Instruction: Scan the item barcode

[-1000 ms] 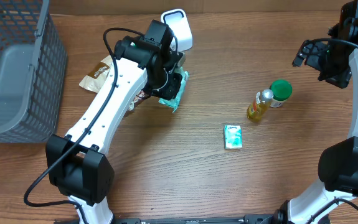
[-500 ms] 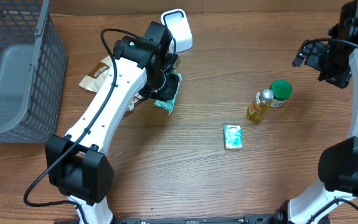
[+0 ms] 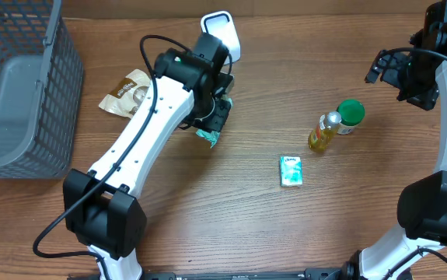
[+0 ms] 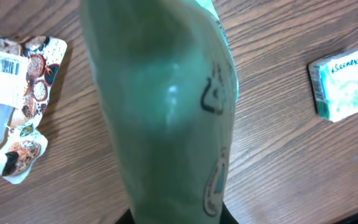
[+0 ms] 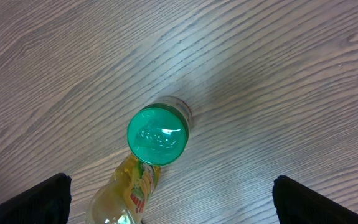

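The left gripper (image 3: pixel 216 117) is clenching a green packet (image 4: pixel 166 106), which is hanging just beneath it, near the scanner (image 3: pixel 221 33) beyond. The packet is looking light, soft and slick, so pinching an edge seam probably suits best.

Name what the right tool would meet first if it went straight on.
Probably the green lid, nearly centred ahead of the open right tool, with the yellow bottle right beside it; depth is unclear.
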{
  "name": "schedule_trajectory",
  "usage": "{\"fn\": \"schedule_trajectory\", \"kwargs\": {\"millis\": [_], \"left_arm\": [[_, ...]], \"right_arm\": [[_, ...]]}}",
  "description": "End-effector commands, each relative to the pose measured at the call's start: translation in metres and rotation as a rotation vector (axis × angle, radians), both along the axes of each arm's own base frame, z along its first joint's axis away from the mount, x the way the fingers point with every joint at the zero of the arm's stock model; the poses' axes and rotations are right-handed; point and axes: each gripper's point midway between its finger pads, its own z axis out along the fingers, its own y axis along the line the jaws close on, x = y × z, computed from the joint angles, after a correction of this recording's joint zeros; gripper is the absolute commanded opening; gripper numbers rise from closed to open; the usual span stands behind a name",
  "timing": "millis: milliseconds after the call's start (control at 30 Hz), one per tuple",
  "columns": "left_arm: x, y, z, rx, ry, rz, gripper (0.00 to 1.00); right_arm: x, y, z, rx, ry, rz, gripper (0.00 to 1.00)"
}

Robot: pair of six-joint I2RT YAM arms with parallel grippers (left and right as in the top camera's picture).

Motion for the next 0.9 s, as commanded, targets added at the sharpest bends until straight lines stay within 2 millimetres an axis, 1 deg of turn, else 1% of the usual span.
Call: {"fn": "schedule_trajectory", "kwargs": {"millis": [0,100,267,367,767,867], "left_arm": [[0.003,-0.002,-0.002,0.055,-0.047,-0.039,0.04],[0.007,-0.001,-0.006,0.094,-0.078,-0.024,0.04],[0.003,-0.003,-0.014,0.102,-0.066,-0.015,0.04],[0.004,-0.003,-0.016,0.098,-0.069,0.007,0.04],[0.003,-0.004,-0.016,0.094,-0.065,0.005,0.04],[-0.001,-0.01,-0.016,0.061,-0.045,-0.002,0.04]], "right_arm": [[-0.001,-0.002,0.006,-0.015,-0.017,-0.008,1.0],[-0.001,-0.002,0.006,-0.015,-0.017,-0.009,1.0],[-0.001,-0.002,0.006,-0.015,-0.017,-0.009,1.0],[-0.001,-0.002,0.006,-0.015,-0.017,-0.008,1.0],[-0.001,-0.002,0.006,-0.015,-0.017,-0.008,1.0],[-0.001,-0.002,0.006,-0.015,-0.017,-0.008,1.0]]}}
